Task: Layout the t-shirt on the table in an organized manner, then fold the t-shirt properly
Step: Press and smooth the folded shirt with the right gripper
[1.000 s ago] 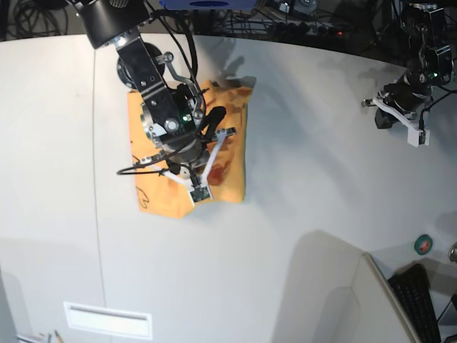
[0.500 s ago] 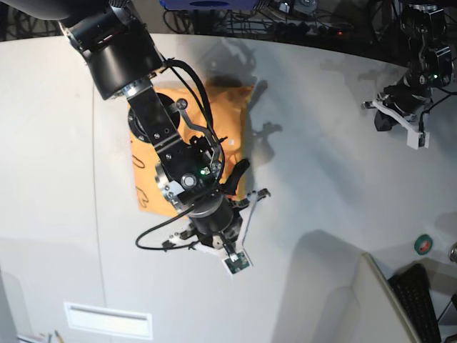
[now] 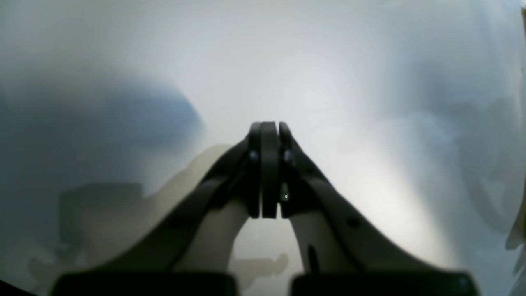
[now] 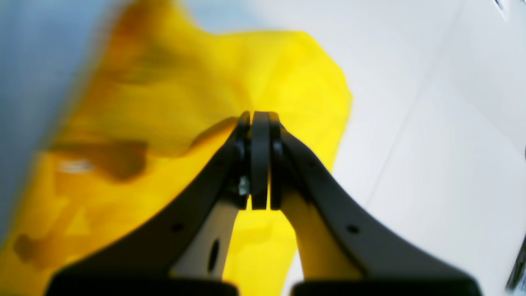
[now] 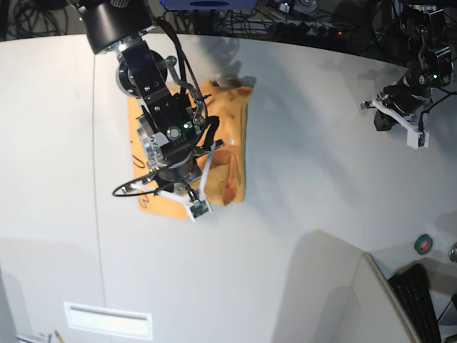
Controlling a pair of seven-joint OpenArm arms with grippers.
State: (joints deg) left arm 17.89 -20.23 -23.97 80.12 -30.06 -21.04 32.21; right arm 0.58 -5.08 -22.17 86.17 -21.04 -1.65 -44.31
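Observation:
The orange-yellow t-shirt (image 5: 237, 107) lies as a folded rectangle on the off-white table (image 5: 321, 179), left of centre in the base view. My right arm hangs over it and hides much of its middle. The right gripper (image 5: 210, 134) is shut above the cloth. In the right wrist view the right gripper (image 4: 257, 114) shows its pads pressed together with nothing between them, and the blurred t-shirt (image 4: 144, 102) spreads ahead and to the left. The left gripper (image 5: 386, 114) stays far right near the back edge. It is shut (image 3: 269, 124) over the bare table (image 3: 287, 61).
A thin dark seam (image 5: 96, 179) runs down the table left of the shirt. A green tape roll (image 5: 423, 245), a keyboard (image 5: 418, 300) and a grey panel (image 5: 335, 286) sit at the front right. A white rectangle (image 5: 107, 319) lies at the front left. Cables line the back edge.
The right arm swung off the shirt toward the table's front half a second ago and has come back over the shirt. The left arm has not moved. Both grippers stayed shut.

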